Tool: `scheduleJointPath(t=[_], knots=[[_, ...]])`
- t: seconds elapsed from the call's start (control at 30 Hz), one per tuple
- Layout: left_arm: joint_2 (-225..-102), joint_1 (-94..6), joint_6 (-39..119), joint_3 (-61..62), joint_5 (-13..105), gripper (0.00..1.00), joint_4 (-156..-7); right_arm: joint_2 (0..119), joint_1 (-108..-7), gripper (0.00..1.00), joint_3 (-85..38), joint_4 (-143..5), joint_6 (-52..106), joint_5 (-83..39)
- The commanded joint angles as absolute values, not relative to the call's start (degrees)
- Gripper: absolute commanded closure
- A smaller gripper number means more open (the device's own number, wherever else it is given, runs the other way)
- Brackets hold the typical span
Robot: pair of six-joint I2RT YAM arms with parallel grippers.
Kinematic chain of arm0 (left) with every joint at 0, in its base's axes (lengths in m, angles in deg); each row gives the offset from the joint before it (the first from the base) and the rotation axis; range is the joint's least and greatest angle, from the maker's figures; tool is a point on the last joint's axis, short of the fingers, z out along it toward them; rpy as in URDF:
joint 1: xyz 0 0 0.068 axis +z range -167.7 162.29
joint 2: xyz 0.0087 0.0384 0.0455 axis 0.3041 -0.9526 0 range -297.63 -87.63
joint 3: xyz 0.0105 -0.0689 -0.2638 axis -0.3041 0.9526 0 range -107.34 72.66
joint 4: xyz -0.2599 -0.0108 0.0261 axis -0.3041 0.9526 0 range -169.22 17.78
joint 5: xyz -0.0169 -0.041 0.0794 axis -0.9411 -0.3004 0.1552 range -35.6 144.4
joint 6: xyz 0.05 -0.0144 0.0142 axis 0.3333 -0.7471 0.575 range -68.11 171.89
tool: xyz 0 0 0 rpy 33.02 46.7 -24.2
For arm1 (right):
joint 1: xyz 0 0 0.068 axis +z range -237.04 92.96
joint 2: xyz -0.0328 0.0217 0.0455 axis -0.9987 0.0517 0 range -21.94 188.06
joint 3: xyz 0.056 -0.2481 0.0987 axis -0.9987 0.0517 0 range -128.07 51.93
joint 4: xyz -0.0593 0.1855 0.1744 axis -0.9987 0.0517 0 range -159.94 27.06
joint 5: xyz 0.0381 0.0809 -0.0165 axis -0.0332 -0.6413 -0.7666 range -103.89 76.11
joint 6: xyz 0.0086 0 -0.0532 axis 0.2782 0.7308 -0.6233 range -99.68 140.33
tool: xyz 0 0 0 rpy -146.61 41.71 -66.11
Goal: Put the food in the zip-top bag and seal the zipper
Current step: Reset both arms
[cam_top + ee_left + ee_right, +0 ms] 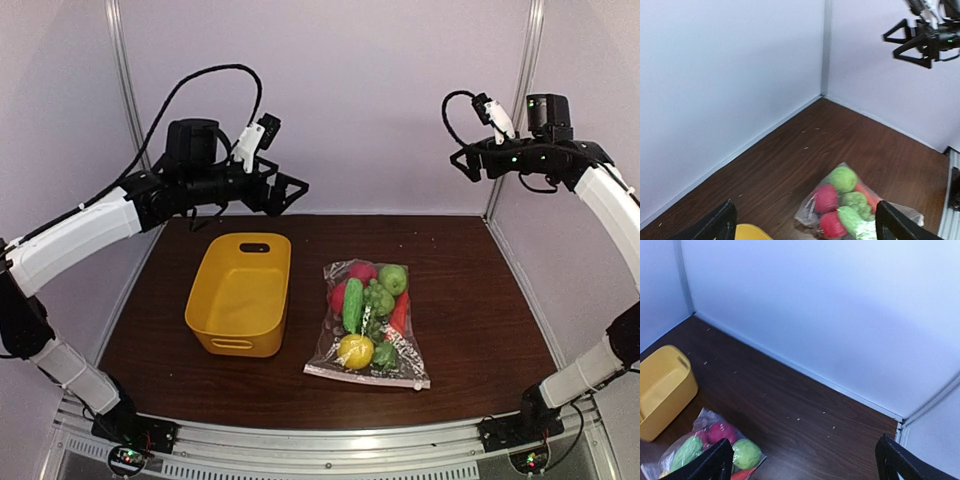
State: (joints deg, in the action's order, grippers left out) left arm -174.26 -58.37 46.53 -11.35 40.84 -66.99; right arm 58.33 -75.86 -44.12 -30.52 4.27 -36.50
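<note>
While the food [372, 300] sits inside the zip-top bag [408, 372], a yellow basket [240, 295] lies at its nine o'clock. Empty, the left end effector [293, 192] and right end effector [463, 163] gape.

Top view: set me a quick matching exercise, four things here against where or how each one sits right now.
Things:
1 yellow basket
2 zip-top bag
3 lemon
4 left gripper

States:
a raised off the table, open
b inside the bag, at its near end
c empty, left of the bag
d lying flat, holding the food

Pairs: 1-c; 2-d; 3-b; 4-a.
</note>
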Motion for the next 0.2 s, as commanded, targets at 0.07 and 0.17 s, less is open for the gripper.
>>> scheduleJointPath(t=[0.07,0.17], knots=[[-165.5,-54.8,46.7,-9.3,73.0,0.02,-58.8,56.2,-76.8,0.0,-44.3,-43.0,20.3,-11.5],[-162.6,-53.8,47.8,-6.4,74.0,0.02,-61.1,54.3,-76.8,0.0,-41.1,-43.8,20.3,-12.1]])
